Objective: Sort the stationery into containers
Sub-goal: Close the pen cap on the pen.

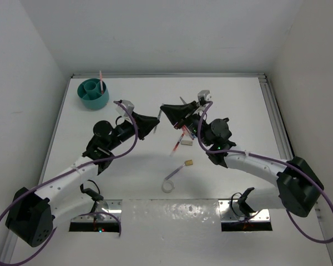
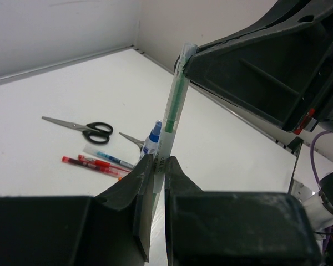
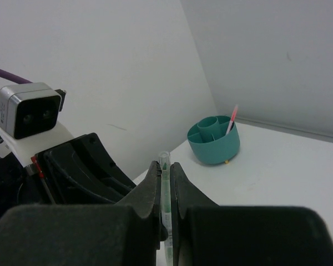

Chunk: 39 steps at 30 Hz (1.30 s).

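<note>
- The left gripper [image 2: 157, 160] has its jaws closed on a green pen [image 2: 175, 105]. They pinch it near its middle, and the pen rises tilted up and away from them.
- The right gripper [image 3: 164, 166] has its jaws pressed together on the same green pen, with the clear tip poking out just past its fingertips.
- The two grippers meet tip to tip above the table [image 1: 238, 105], the pen spanning the short gap between them.
- The teal organiser [image 3: 213, 145] stands well beyond the right jaws and to their right, near the wall. A pink pen [image 3: 231, 119] leans upright in one outer compartment.
- Beyond the left jaws and to their left, on the table, lie a pair of scissors [image 2: 80, 127], a red pen [image 2: 91, 162] and a blue-capped glue bottle [image 2: 152, 138]. The bottle is nearest the jaws.
- A tape ring [image 1: 167, 185] and a tan eraser [image 1: 188, 163] lie on the base side of both jaws, well apart from them.
</note>
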Each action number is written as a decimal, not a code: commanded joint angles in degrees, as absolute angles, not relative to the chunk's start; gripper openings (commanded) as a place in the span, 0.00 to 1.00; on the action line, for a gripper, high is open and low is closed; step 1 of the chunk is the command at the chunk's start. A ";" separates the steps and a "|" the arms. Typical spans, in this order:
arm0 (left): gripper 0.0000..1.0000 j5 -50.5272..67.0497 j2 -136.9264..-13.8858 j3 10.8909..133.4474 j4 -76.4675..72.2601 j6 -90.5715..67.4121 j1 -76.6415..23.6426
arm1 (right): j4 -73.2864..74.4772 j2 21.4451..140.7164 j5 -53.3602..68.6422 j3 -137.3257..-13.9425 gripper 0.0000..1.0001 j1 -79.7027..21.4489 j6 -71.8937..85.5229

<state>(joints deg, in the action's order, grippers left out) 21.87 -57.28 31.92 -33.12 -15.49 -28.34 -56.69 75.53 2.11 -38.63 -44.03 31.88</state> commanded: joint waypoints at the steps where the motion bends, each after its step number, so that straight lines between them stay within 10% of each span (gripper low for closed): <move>1: 0.00 15.56 -55.02 35.77 -52.03 -15.73 -26.19 | -43.15 79.36 10.29 -33.57 0.00 -47.81 31.73; 32: 0.00 15.82 -53.96 34.89 -50.80 -15.47 -25.66 | -41.75 82.27 5.27 -32.43 0.00 -51.24 23.55; 39: 0.00 16.52 -53.70 34.37 -50.01 -15.82 -25.84 | -41.75 79.72 7.29 -36.12 0.34 -51.33 23.82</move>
<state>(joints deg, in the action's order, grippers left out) 18.09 -55.79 31.86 -38.89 -15.33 -26.48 -48.18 80.36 2.24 -35.16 -50.59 24.16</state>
